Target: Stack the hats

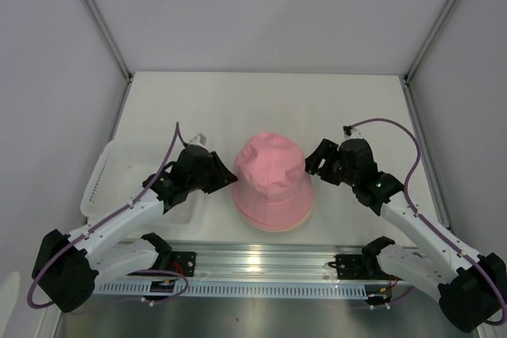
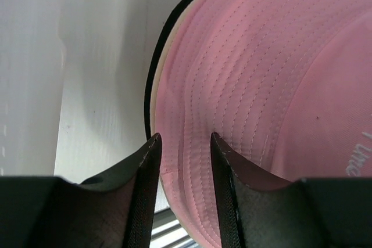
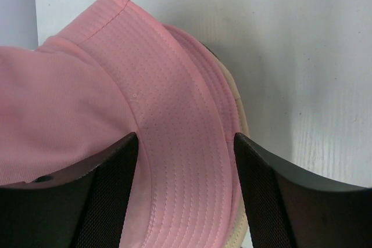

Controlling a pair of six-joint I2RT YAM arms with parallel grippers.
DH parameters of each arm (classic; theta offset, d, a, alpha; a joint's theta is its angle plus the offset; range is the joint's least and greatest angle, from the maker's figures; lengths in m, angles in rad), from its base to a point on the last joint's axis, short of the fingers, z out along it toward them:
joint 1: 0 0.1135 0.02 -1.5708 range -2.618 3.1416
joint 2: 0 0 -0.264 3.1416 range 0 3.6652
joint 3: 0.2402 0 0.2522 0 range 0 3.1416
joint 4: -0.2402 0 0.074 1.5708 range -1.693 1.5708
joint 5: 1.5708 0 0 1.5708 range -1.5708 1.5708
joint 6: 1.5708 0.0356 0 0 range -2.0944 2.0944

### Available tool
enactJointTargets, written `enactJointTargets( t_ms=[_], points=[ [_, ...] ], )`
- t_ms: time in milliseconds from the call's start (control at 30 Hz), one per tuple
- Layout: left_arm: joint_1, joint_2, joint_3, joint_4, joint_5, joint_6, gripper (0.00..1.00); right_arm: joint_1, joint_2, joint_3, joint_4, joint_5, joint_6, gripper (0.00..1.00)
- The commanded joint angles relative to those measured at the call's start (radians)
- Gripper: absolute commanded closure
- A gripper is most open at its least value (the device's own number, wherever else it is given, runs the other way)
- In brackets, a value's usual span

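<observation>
The left fingers (image 2: 145, 190) are seen half closed astride the stitched brim of a pink fabric bucket hat (image 2: 273, 85). Pink cloth fills the gap between them, but whether it is pinched cannot be told. The right fingers (image 3: 110, 196) are spread wide, with the brim of the same hat lying between them and no grip on it. Under the pink brim, the thin edges of a beige fabric hat (image 3: 239, 114) and a black fabric hat (image 2: 146, 114) are exposed. The pile is set on the white desk (image 1: 261, 100), just beside a white slotted plastic basket (image 1: 103, 172), on its right in the overhead view. The left fingers are placed at the side of the pile facing the basket, the right fingers at the side away from it.
</observation>
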Motion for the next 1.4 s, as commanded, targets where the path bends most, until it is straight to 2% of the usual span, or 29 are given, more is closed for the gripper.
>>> enactJointTargets(
  t_ms=[0,333,633,767,867,900,967,1000,1033,1100,1233,1367],
  points=[
    [-0.006,0.044,0.08,0.077,-0.058,0.088,0.57,0.006,-0.009,-0.02,0.026,0.093,0.032,0.3],
    [0.0,0.171,0.147,0.158,-0.046,0.15,0.56,0.003,-0.01,-0.053,0.112,0.19,0.003,0.27],
    [0.0,0.249,0.152,0.239,0.003,0.137,0.57,-0.004,0.028,-0.056,0.16,0.191,0.025,0.26],
    [0.005,0.252,0.201,0.197,-0.014,0.175,0.57,-0.016,0.036,-0.027,0.124,0.217,-0.006,0.22],
    [0.031,0.191,0.239,0.117,-0.075,0.234,0.51,-0.086,0.039,0.032,0.036,0.205,-0.063,0.12],
    [0.041,0.15,0.251,0.083,-0.116,0.252,0.42,-0.111,0.043,0.079,0.013,0.193,-0.086,0.09],
    [0.069,0.105,0.3,0.01,-0.168,0.321,0.17,-0.173,0.074,0.156,-0.108,0.219,-0.121,0.03],
    [0.08,0.085,0.337,-0.068,-0.194,0.349,0.07,-0.188,0.086,0.243,-0.144,0.257,-0.176,0.0],
    [0.103,0.044,0.375,-0.101,-0.242,0.402,0.02,-0.2,0.099,0.286,-0.179,0.283,-0.204,0.01],
    [0.138,0.004,0.435,-0.176,-0.247,0.453,0.0,-0.212,0.135,0.366,-0.251,0.324,-0.289,0.0],
    [0.303,-0.094,0.514,-0.294,-0.146,0.57,0.01,-0.214,0.177,0.548,-0.325,0.358,-0.363,0.0],
    [0.435,-0.131,0.548,-0.363,-0.032,0.659,0.0,-0.217,0.168,0.586,-0.333,0.385,-0.39,0.0]
  ],
)
